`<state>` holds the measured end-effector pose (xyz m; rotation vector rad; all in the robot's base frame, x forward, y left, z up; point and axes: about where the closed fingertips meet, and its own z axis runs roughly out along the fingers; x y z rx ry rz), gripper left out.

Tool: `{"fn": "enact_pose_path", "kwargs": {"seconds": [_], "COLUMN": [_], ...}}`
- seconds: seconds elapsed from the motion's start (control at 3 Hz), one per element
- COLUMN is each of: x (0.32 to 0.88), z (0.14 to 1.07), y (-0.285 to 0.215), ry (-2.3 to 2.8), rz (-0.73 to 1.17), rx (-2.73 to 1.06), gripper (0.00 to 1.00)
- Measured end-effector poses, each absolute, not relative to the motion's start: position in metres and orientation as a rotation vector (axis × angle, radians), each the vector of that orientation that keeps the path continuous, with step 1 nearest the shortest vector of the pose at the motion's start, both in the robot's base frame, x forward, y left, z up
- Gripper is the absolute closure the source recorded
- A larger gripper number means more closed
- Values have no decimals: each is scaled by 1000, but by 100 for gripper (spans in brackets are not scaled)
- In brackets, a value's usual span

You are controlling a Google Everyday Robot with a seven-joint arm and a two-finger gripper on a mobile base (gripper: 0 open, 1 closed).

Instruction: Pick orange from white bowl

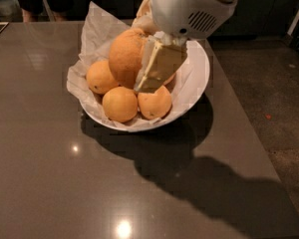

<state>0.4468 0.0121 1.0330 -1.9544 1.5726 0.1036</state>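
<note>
The dark, glossy tabletop [50,183] fills most of the camera view, with a strip of dark floor [284,98] along the 3 o'clock edge. The arm's white wrist housing [189,9] enters at 12 o'clock and casts a shadow across the table toward 5 o'clock. The white bowl [197,78] stands on the table just above centre, lined with crumpled white paper [97,31] that rises past its rim at 10 o'clock. The gripper [145,76] is over the middle of the bowl, closed onto the orange [124,56]. One cream-coloured finger [162,63] lies flat against the orange's 3 o'clock side; the opposing finger is hidden behind the fruit. The orange sits higher than the other fruit, over the bowl's 11 o'clock portion. Three smaller, paler fruits remain in the bowl: one at 9 o'clock [100,77], one at 7 o'clock [119,103], one at 6 o'clock [155,102]. A further fruit [170,78] shows partly behind the finger.
</note>
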Motion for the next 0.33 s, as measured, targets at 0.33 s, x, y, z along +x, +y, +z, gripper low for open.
{"fn": "enact_pose_path", "kwargs": {"seconds": [0.33], "x": [423], "z": [1050], "y": [16], "ry": [1516], "rz": [100], "rx": [-1973], "gripper": [100]}}
